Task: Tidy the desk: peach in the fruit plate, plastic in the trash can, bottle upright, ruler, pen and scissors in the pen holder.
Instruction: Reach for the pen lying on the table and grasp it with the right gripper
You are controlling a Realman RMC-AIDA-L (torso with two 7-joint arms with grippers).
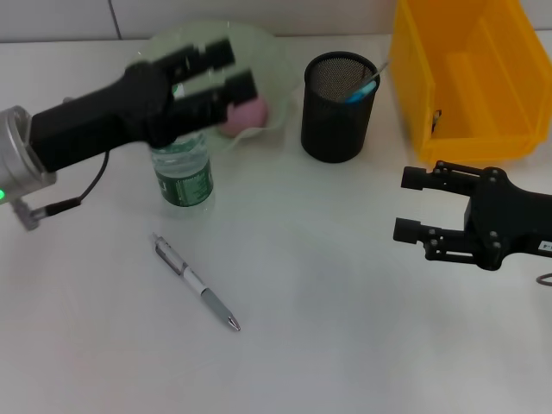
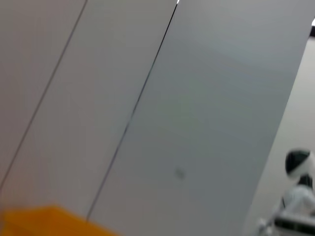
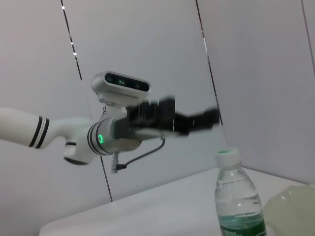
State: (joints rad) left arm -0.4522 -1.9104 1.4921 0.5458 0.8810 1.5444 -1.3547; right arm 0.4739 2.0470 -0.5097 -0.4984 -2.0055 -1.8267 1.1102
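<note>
On the white desk (image 1: 345, 285) between both arms lies the pen (image 1: 195, 283), light, stiff and slippery; its gray grip suits pinching. Left gripper (image 1: 220, 73) hovers spread above the upright bottle (image 1: 182, 171); right gripper (image 1: 412, 205) waits open.

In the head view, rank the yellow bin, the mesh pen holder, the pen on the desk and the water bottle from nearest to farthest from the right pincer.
1. Yellow bin: just behind the right pincer, far right.
2. Mesh pen holder: behind and to its left, mid-desk.
3. Pen: lying on the desk, left of centre, toward the front.
4. Water bottle: upright, far left, under the left pincer.
</note>
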